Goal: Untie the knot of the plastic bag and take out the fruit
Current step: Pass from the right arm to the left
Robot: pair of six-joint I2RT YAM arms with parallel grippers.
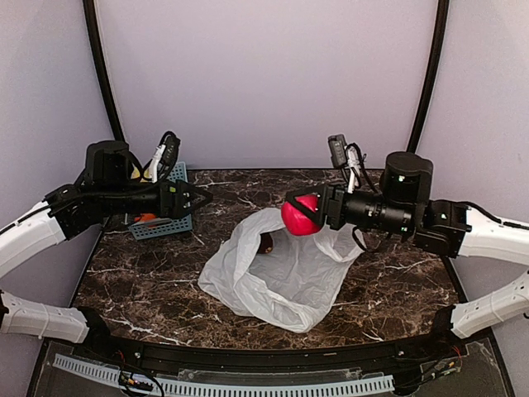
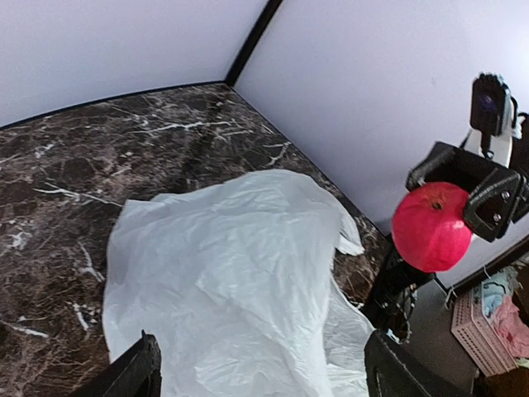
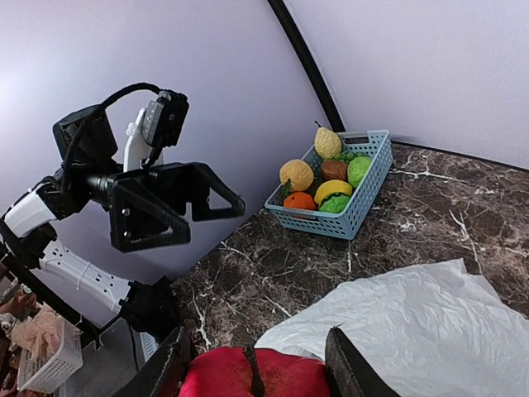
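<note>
The white plastic bag (image 1: 277, 277) lies slack and open on the marble table, and a dark red fruit (image 1: 266, 242) shows in its mouth. No knot shows in any view. My right gripper (image 1: 295, 217) hangs above the bag's far side, shut on a bright red fruit (image 1: 304, 208); in the right wrist view that red fruit (image 3: 223, 380) sits stem up between the fingers. My left gripper (image 1: 202, 198) hovers open and holding nothing, just right of the blue basket (image 1: 165, 225). In the left wrist view the bag (image 2: 240, 273) fills the space between its fingertips (image 2: 136, 372).
The blue lattice basket (image 3: 364, 198) at the table's back left holds several fruits in yellow, orange, brown and green. Black frame posts rise at both back corners. The marble table (image 1: 149, 281) ends at a black front rail near the arm bases.
</note>
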